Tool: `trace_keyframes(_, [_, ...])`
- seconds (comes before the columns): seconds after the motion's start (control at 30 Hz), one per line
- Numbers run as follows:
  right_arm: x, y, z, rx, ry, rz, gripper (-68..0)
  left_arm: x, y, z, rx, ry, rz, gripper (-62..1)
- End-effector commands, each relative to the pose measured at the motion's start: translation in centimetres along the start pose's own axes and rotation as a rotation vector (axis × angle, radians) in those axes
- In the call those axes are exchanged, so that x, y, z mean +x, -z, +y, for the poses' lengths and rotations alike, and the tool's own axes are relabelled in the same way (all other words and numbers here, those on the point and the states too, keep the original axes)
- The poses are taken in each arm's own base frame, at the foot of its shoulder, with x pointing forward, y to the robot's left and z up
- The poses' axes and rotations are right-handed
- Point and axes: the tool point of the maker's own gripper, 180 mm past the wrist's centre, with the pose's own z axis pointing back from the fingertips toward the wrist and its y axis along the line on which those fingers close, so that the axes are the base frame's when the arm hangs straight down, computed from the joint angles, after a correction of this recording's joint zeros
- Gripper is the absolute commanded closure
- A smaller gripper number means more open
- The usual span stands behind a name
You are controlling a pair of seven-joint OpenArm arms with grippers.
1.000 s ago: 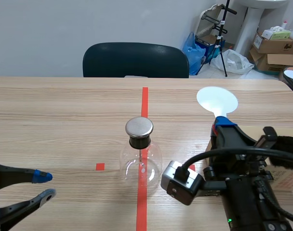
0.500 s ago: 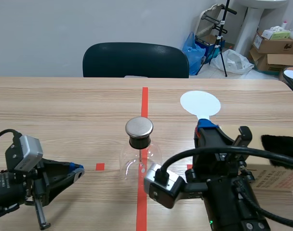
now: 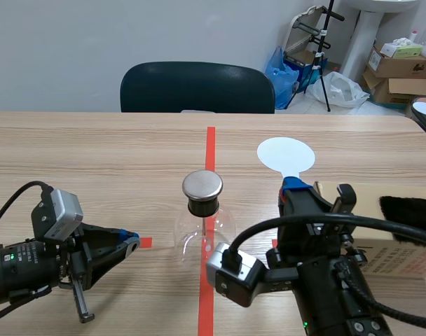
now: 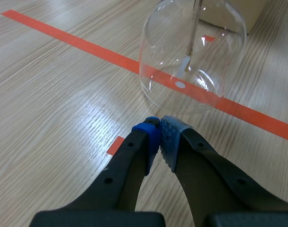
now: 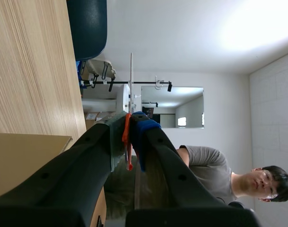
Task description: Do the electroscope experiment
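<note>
Grasping a white round paddle (image 3: 286,154), the right end effector (image 3: 297,187) should ease it gently onto the silver metal cap (image 3: 202,185) of the clear glass electroscope (image 3: 204,234), clear of the clenched, empty left end effector (image 4: 159,135).

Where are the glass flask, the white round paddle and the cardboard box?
glass flask (image 3: 190,235), scene view, on its clear round belly.
white round paddle (image 3: 286,154), scene view, middle of its disc.
cardboard box (image 3: 370,190), scene view, on its top face.
</note>
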Motion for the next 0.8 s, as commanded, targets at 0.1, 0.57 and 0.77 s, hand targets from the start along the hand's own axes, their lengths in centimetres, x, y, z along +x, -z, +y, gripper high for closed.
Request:
trace_keyframes(0.1, [-0.03,0.40,-0.99,-0.035,0.004,-0.005,-1.0,1.38,0.53,-0.08,-0.012,0.019,-0.049,-3.0])
trace_keyframes(0.57, [0.56,0.39,-0.99,-0.034,0.004,-0.038,-1.0,1.44,0.52,-0.42,-0.031,0.037,-0.053,-3.0])
trace_keyframes(0.77, [0.54,0.39,-0.99,-0.035,0.003,-0.037,-1.0,1.18,0.53,-0.44,-0.032,0.039,-0.039,-3.0])
